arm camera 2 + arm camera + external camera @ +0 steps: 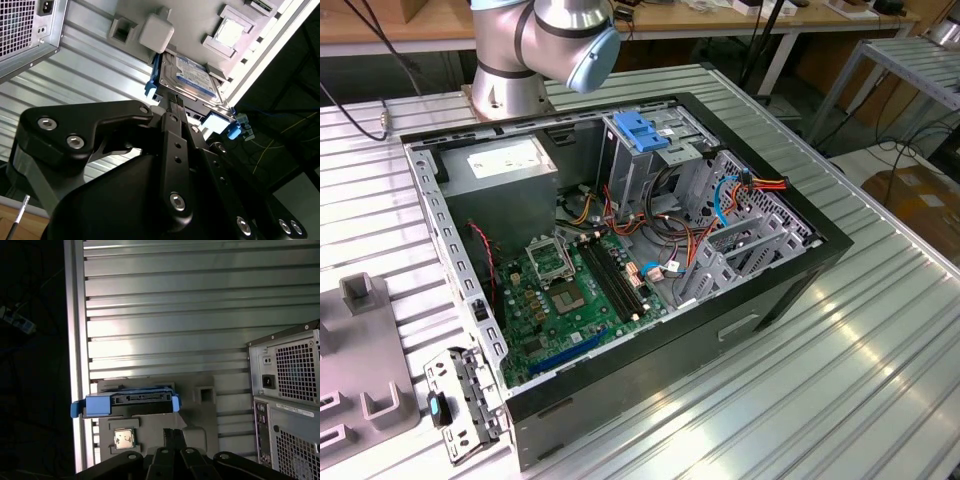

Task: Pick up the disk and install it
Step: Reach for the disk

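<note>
The disk (pixel 197 75) stands upright on a grey fixture plate (pixel 200 20), showing its white label with a blue band and its blue side rails. In the first wrist view the disk (pixel 127 401) is seen end-on, with blue rail tabs sticking out at both ends. My gripper (pixel 173 100) hovers beside the disk, its black fingers pressed together with nothing between them. In the first wrist view the gripper (pixel 173 434) is a short way off one end of the disk and apart from it.
An open computer case (pixel 620 250) stands on the ribbed metal table (pixel 880 380). It holds a grey drive cage with a blue latch (pixel 642 130) and a grey power supply box (pixel 505 165). A processor chip (pixel 123 438) sits on the fixture plate (pixel 200 415) next to the disk. The case's vented rear (pixel 290 390) stands close by.
</note>
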